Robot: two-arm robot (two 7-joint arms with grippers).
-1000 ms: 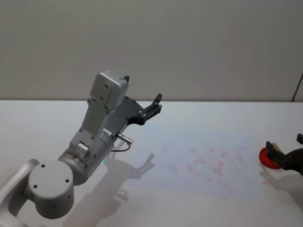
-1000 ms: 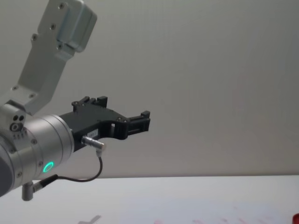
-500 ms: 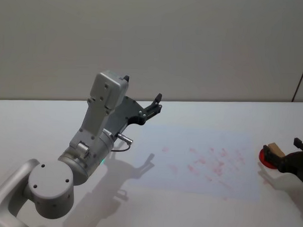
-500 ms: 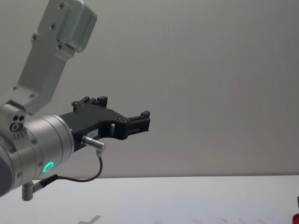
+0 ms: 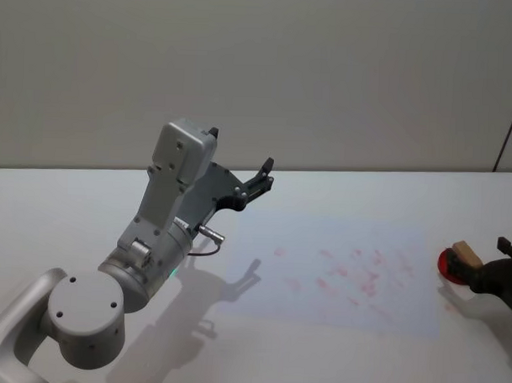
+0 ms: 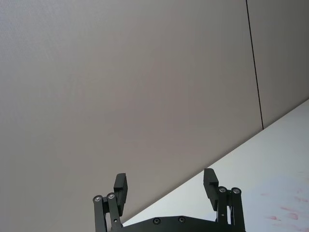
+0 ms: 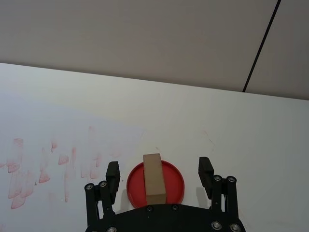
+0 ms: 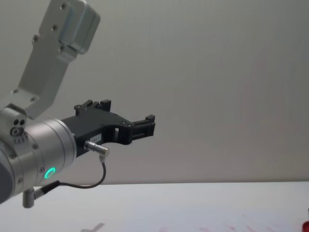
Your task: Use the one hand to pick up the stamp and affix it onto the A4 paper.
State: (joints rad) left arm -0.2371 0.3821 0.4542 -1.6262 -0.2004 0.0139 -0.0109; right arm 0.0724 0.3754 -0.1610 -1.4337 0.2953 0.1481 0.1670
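Note:
The stamp, a tan wooden block, rests on a round red ink pad just right of the A4 paper. The paper is a pale sheet with pink marks. My right gripper hovers close to the stamp's right side and is open. In the right wrist view the stamp lies on the pad in line between the spread fingers of the right gripper, which do not touch it. My left gripper is raised high over the table's left half, open and empty, also seen as left gripper.
The white table reaches to a grey wall at the back. My left arm's big grey housing rises over the left side. A dark vertical wall seam runs behind the right end of the table.
My right gripper came down a little toward the stamp, which stayed on the red pad. The left arm has not moved.

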